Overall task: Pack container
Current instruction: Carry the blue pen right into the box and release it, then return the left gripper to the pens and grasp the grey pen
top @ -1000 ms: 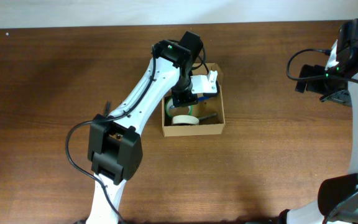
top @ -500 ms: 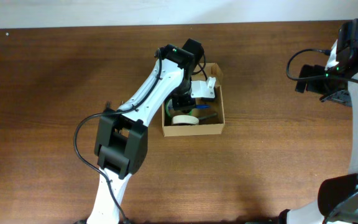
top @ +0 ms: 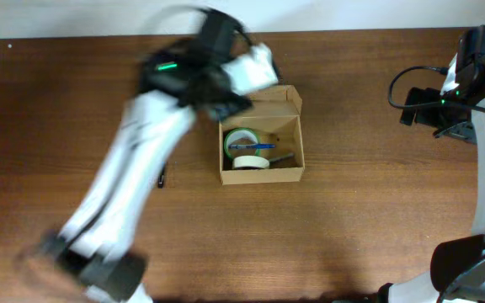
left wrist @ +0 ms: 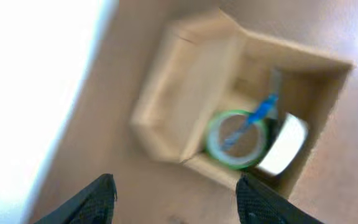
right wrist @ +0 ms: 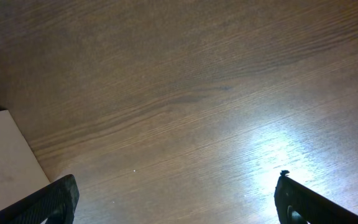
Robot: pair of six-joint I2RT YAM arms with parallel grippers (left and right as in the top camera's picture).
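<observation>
Left arm: runs from the lower-left edge up to the container's far-left corner in the overhead view, badly blurred. The left gripper (left wrist: 182, 199) hangs above and to one side of the box, fingers apart, nothing between them.

Right arm: parked at the table's (top: 352, 219) right edge, well apart from the box. The right gripper (right wrist: 176, 202) is spread wide over bare wood, empty.

Container (top: 263, 175): sits mid-table, flap lid (top: 272, 97) folded back on the far side. Inside are a green tape roll (top: 241, 139), a pale tape roll (top: 249, 162) and a blue pen (top: 255, 146) lying across the green one. A dark item beside them is possibly a second pen.

A small dark object (top: 163, 178) lies on the table left of the box.
</observation>
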